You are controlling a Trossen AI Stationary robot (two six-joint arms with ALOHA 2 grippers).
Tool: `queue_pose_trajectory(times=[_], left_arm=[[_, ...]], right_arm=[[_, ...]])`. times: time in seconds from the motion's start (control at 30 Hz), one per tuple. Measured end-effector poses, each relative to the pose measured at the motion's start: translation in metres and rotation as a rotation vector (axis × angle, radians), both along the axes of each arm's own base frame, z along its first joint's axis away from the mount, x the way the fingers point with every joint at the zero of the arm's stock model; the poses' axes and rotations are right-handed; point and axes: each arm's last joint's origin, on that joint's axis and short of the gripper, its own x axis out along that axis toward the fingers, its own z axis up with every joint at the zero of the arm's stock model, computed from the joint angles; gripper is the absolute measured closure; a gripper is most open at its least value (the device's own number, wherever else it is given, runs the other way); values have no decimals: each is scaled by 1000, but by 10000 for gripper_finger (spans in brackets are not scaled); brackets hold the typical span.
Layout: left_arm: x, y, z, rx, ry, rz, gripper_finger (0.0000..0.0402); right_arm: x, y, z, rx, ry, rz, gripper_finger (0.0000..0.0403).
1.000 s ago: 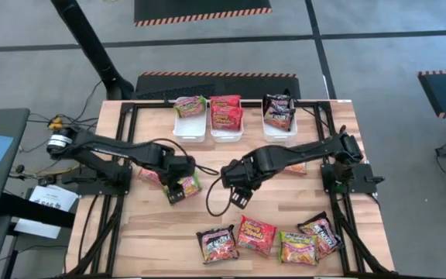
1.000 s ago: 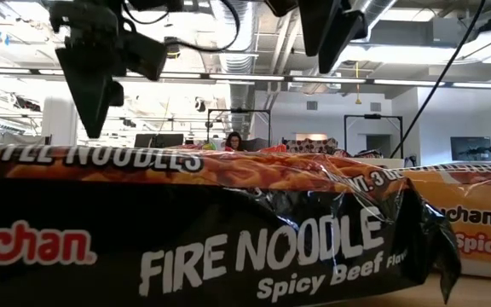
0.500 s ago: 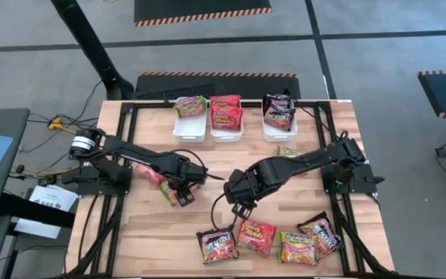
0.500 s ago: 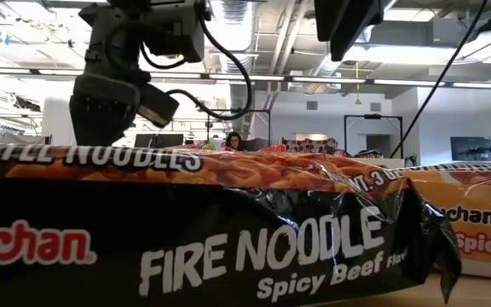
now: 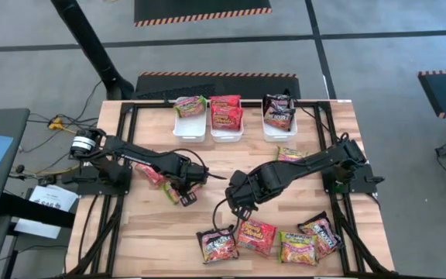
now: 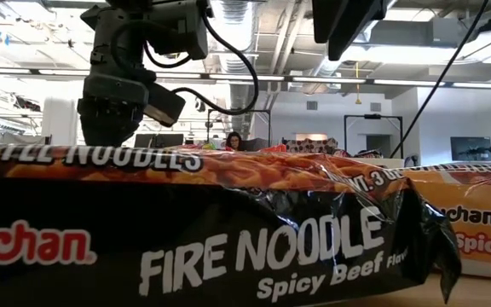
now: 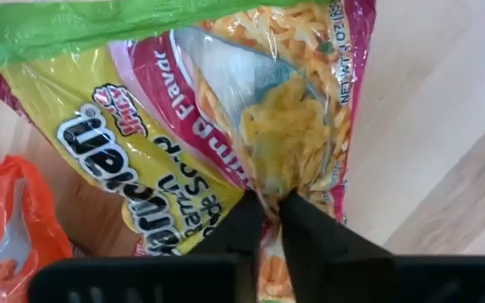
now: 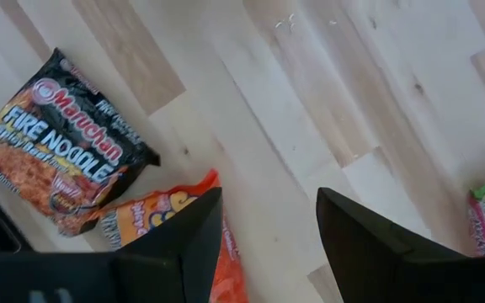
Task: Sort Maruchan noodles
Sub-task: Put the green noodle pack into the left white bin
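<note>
My left gripper (image 7: 272,202) is pinched shut on the edge of a green-and-yellow glossy plastic ramen packet (image 7: 183,126) at the table's left-middle (image 5: 178,191), with a red-orange packet (image 5: 152,175) lying just beside it on the pale wooden table (image 5: 207,159). My right gripper (image 8: 268,227) hangs over bare wood near the table's middle (image 5: 237,208), fingers spread wide and holding nothing (the gap between them shows only tabletop).

Along the near edge lies a row of four packets: a black-purple Fire Noodle packet (image 5: 217,244), a red-orange one (image 5: 256,235), a green-yellow one (image 5: 298,248) and another dark one (image 5: 321,232). The right wrist view catches the black one (image 8: 61,164) and the orange one (image 8: 171,227) below my open fingers. One more green-edged packet (image 5: 287,154) lies alone near the right arm.

At the far edge stand three white rectangular plastic bins: the left bin (image 5: 190,128) holds green-yellow packets, the middle bin (image 5: 226,133) red-orange, the right bin (image 5: 279,129) black-purple.
</note>
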Motion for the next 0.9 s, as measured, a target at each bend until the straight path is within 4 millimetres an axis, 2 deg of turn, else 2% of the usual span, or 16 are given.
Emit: queue_pose_trajectory(times=[0.17, 0.3, 0.53, 0.67, 0.9], left_arm=[[-1, 0, 1, 0, -4, -32, 398], [-4, 0, 13, 4, -50, -41, 401], [-19, 4, 55, 66, -212, -12, 400], [-29, 7, 78, 114, -310, 13, 400], [-48, 20, 112, 423, -447, 37, 401]], right_arm=[[-1, -2, 0, -44, -4, -9, 186], [0, -4, 0, -74, -10, -19, 186], [-1, -15, 4, -114, -18, -50, 186], [-5, -26, 15, -150, -47, -82, 186], [-20, -57, 46, -230, -123, -123, 186]])
